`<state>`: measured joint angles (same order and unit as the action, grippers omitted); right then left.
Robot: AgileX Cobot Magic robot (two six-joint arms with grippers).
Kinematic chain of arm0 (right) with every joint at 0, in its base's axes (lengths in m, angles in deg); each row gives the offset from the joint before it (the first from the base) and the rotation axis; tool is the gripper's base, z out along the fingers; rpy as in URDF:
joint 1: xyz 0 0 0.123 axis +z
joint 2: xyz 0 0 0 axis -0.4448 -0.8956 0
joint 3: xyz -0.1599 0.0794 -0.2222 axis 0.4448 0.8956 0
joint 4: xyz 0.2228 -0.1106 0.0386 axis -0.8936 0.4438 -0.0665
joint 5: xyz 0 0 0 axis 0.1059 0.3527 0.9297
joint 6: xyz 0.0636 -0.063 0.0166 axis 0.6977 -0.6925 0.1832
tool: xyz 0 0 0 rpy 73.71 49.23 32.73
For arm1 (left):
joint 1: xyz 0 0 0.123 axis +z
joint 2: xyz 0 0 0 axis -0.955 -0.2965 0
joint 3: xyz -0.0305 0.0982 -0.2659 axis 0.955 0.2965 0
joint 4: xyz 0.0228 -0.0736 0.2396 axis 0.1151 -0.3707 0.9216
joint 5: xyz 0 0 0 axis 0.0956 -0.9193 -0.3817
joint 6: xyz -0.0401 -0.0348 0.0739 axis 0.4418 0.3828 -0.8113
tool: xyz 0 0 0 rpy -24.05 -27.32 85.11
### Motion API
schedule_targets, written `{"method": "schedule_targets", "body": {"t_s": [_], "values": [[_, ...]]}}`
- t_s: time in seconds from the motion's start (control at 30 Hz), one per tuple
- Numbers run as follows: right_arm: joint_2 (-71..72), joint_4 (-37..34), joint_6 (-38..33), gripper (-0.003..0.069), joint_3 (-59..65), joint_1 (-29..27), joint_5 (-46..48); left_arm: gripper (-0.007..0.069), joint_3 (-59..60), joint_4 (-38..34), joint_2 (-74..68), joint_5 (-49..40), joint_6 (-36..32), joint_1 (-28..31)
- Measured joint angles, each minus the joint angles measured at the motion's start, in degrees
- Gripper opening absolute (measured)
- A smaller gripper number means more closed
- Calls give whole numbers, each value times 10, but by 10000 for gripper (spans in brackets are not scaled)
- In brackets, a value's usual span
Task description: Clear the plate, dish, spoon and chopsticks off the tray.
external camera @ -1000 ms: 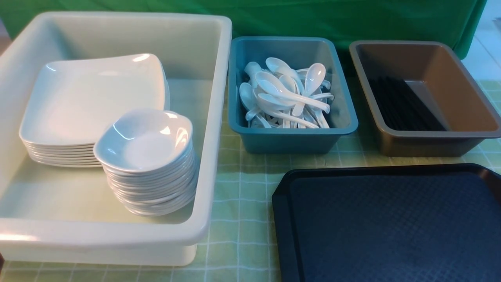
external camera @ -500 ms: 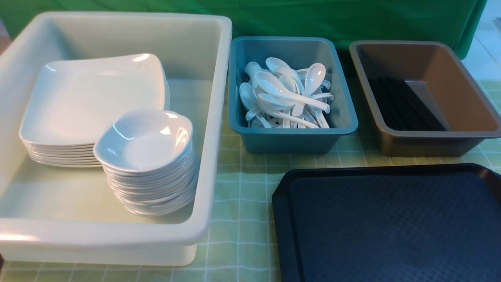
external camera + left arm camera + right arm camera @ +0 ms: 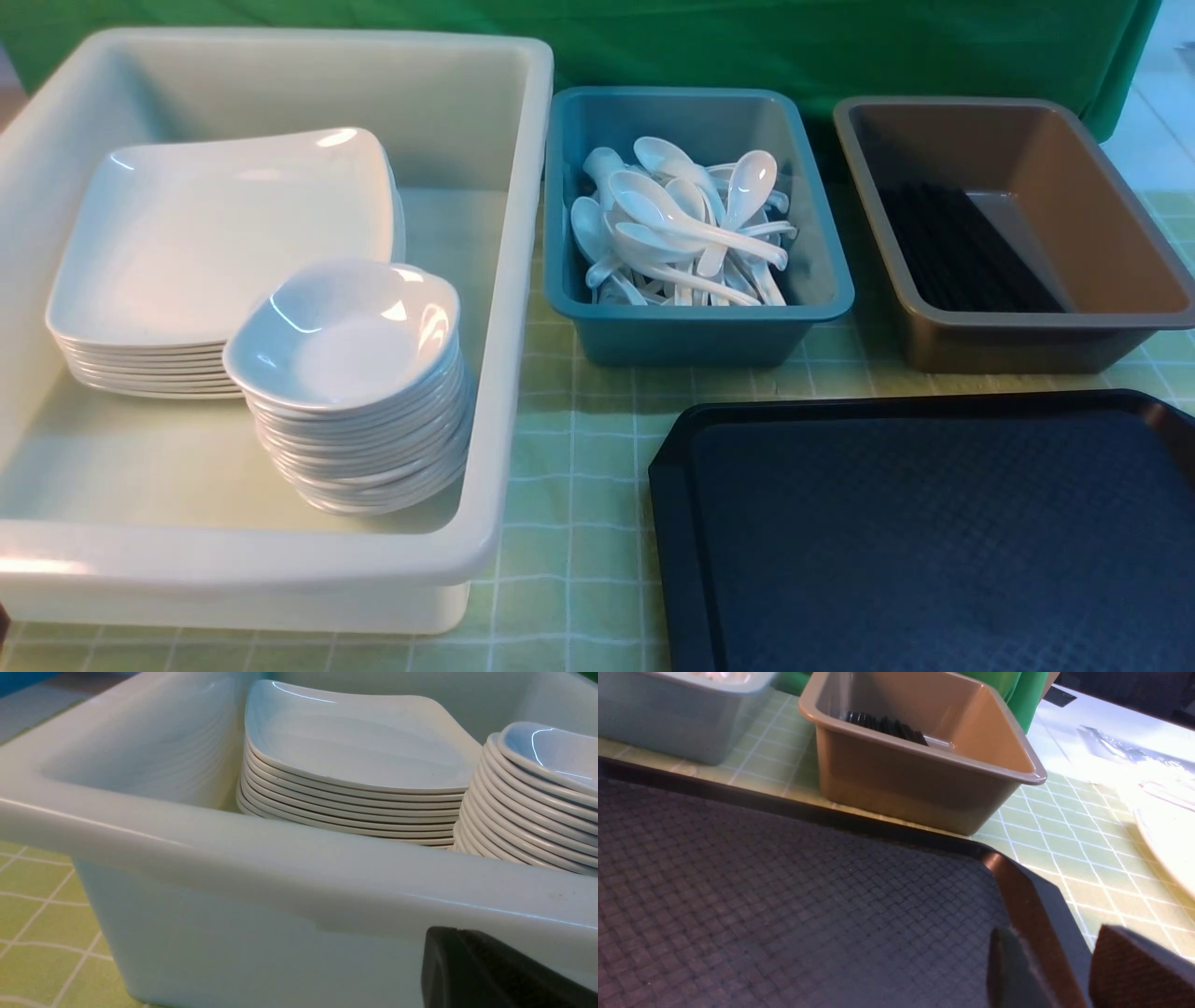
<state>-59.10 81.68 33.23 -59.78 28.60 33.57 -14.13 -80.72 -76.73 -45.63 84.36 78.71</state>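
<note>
**Tray bare, right jaws open at its rim**

The right gripper [image 3: 1057, 970] is at the tray's [image 3: 934, 532] rim near a clipped corner, its two dark fingers [image 3: 1134, 970] standing apart with the raised rim in view between them; whether they press on the rim cannot be told. The left gripper [image 3: 490, 975] shows only as one dark mass just outside the near wall of the white tub [image 3: 504, 280], its jaws together, holding nothing.

The tray lies flat with its long axis running across the table, and nothing rests on the part of its textured surface that shows. Beyond the right gripper, past the tray's far edge, stands the brown bin [image 3: 1111, 233] with the chopsticks [image 3: 952, 247] lying in a bundle along its length. Further to that gripper's left is the teal bin [image 3: 812, 280], heaped with spoons [image 3: 681, 224]. Just over the tub wall from the left gripper, the plate [image 3: 355, 742] tops a stack, with a stack of small bowls [image 3: 528, 798] touching it alongside.
</note>
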Motion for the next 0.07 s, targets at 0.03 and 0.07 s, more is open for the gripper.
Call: {"method": "schedule_targets", "body": {"t_s": [0.03, 0.07], "values": [[0, 0, 0, 241, 0, 0, 0, -11, 0, 0, 0, 0, 0, 0], [0, 0, 0, 241, 0, 0, 0, -11, 0, 0, 0, 0, 0, 0]]}}
